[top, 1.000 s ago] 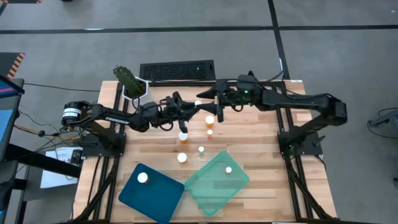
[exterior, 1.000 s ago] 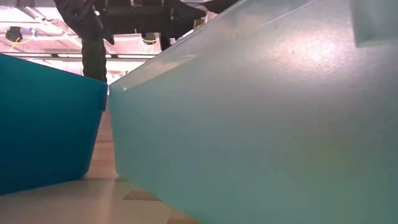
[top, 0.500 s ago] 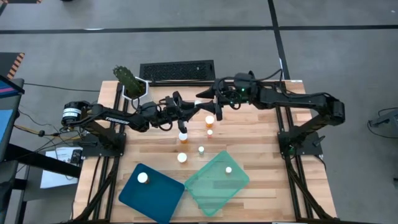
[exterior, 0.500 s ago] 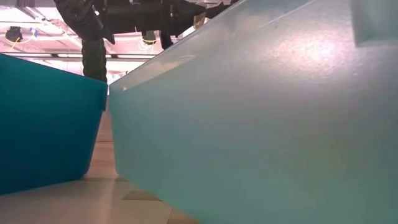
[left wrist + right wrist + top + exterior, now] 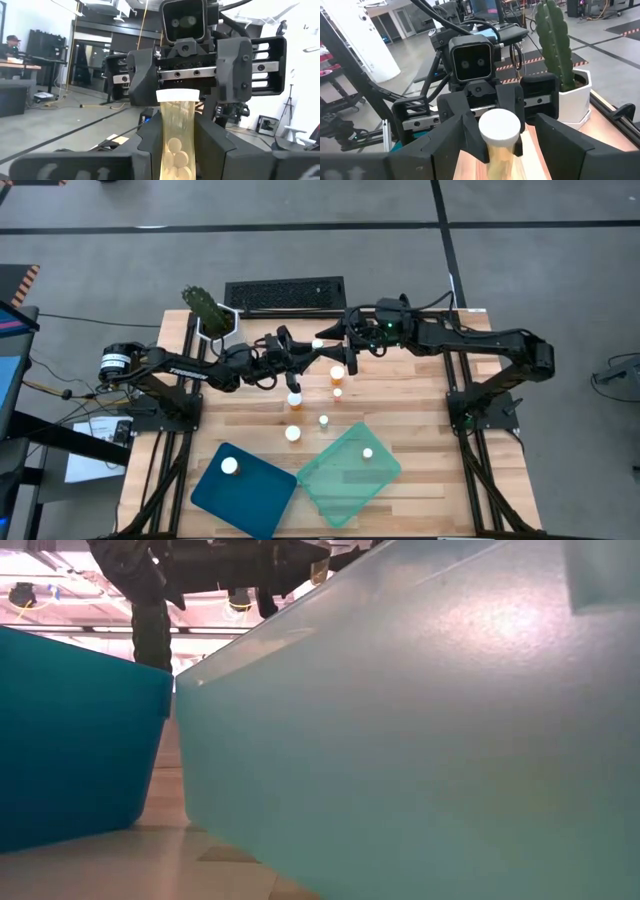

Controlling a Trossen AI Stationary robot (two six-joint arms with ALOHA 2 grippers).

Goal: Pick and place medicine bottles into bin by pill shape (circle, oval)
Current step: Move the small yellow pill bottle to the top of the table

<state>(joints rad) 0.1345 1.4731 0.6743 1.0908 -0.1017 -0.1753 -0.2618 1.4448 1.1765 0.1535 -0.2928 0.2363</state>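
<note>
The surface [image 5: 420, 395] was of pale wood planks with a smooth, lightly varnished look. Nearest the plant pot [image 5: 572, 97], which was glossy white, lay a black matt keyboard [image 5: 285, 293]. The bottle [image 5: 178, 137] held between the arms was translucent amber plastic with a smooth matt white cap. The left hand [image 5: 492, 107] and right hand [image 5: 187, 75] were of matt black plastic with metal rails and screws. The dark tray [image 5: 262, 502] was opaque teal plastic; the light tray [image 5: 345, 480] was frosted translucent green plastic.
</note>
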